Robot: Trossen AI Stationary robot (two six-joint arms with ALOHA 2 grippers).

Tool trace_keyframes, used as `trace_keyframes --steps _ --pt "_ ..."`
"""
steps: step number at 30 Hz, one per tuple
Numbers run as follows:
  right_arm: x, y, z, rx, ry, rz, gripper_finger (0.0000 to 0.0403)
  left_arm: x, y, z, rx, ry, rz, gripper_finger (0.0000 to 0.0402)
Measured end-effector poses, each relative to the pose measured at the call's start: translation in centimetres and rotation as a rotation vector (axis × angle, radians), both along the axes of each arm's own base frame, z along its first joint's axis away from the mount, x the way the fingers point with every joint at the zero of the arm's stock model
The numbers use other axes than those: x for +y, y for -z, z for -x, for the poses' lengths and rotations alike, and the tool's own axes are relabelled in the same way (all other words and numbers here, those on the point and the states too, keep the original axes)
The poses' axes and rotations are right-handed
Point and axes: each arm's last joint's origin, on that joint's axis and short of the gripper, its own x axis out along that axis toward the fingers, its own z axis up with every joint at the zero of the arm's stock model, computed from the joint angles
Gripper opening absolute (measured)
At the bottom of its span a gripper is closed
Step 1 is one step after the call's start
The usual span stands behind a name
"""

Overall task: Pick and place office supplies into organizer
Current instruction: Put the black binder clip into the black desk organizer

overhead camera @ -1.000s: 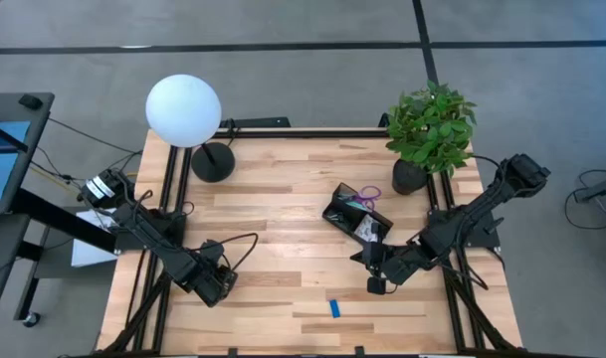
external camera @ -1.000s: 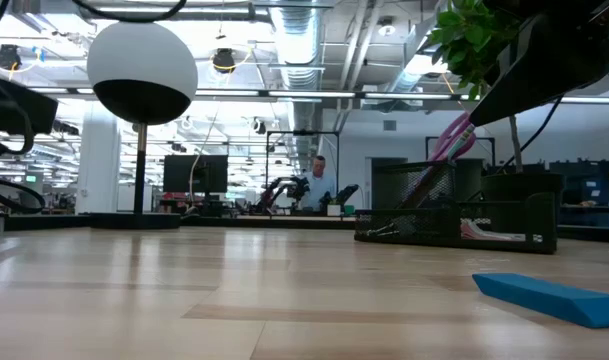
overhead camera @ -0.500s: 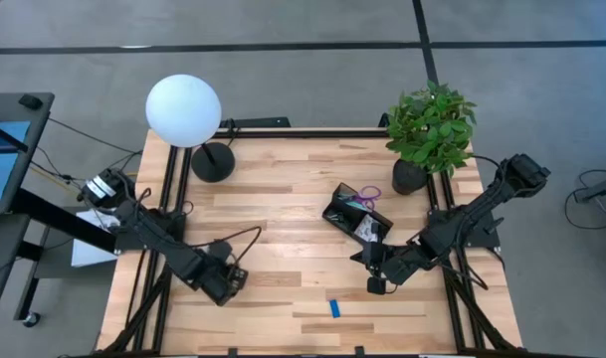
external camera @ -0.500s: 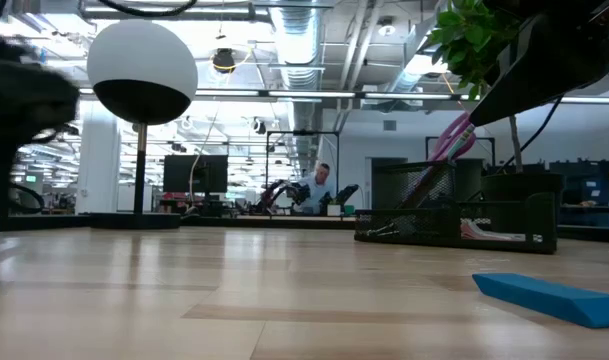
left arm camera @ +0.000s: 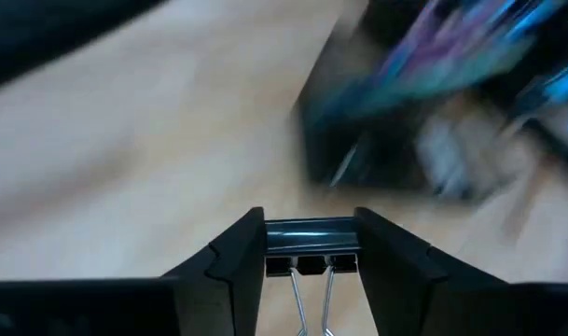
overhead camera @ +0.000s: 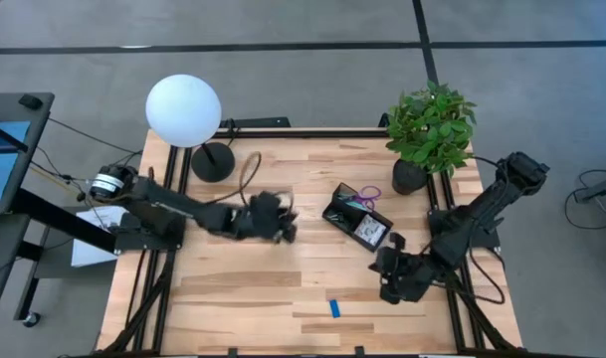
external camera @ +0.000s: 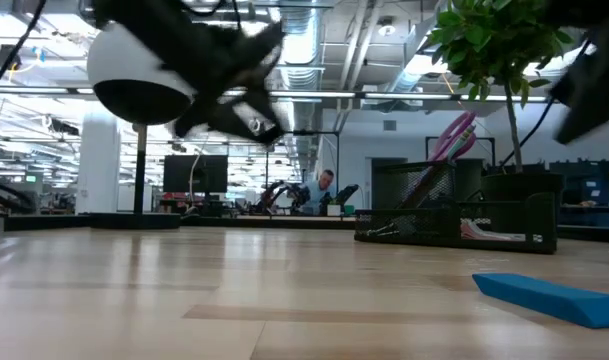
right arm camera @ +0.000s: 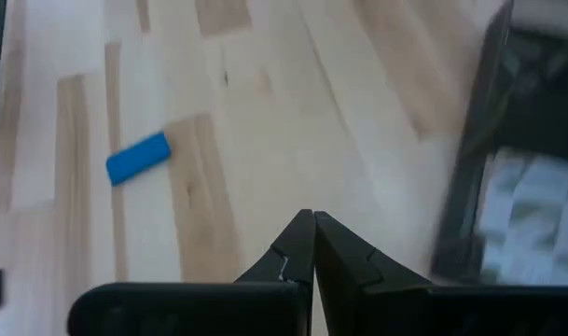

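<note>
The left pincer (left arm camera: 311, 245) pinches a black binder clip (left arm camera: 311, 238) above the worktop (overhead camera: 283, 288) just beside the organizer (overhead camera: 356, 218); the right pincer (right arm camera: 312, 229) is pressed together near the blue block (right arm camera: 139, 157)

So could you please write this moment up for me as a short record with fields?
left pincer: shut on a binder clip, above the table's middle, facing the organizer
right pincer: shut, empty, over the table's right front
organizer contents: purple-handled scissors, white patterned packet
left on table: blue block, front centre
other things: globe lamp, potted plant
</note>
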Motion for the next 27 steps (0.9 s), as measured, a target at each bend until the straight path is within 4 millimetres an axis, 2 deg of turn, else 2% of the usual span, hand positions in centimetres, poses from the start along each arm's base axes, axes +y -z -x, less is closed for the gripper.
trace_keyframes --steps 5,10,16,20,24,27 --pt "0.8 1.4 2.1 0.013 0.069 -0.073 0.0005 3.3 -1.1 -3.5 -0.224 0.144 -0.172 0.0135" --pt "1.1 2.0 3.1 -0.033 0.110 -0.064 0.0005 5.3 1.1 -6.0 -0.337 0.223 -0.195 0.0137" --pt "1.1 2.0 3.2 -0.040 0.111 -0.064 0.0005 5.9 4.3 -10.4 -0.284 0.315 -0.207 0.0137" --pt "1.1 2.0 3.1 -0.048 0.113 -0.066 0.0005 5.6 5.3 -13.1 -0.285 0.353 -0.220 0.0138" --pt "1.3 2.0 3.2 -0.054 0.108 -0.069 0.0005 5.6 6.1 -14.4 -0.196 0.363 -0.256 0.0138" --pt "1.3 2.0 3.2 -0.056 0.106 -0.072 0.0005 5.7 6.1 -14.7 -0.107 0.377 -0.272 0.0139"
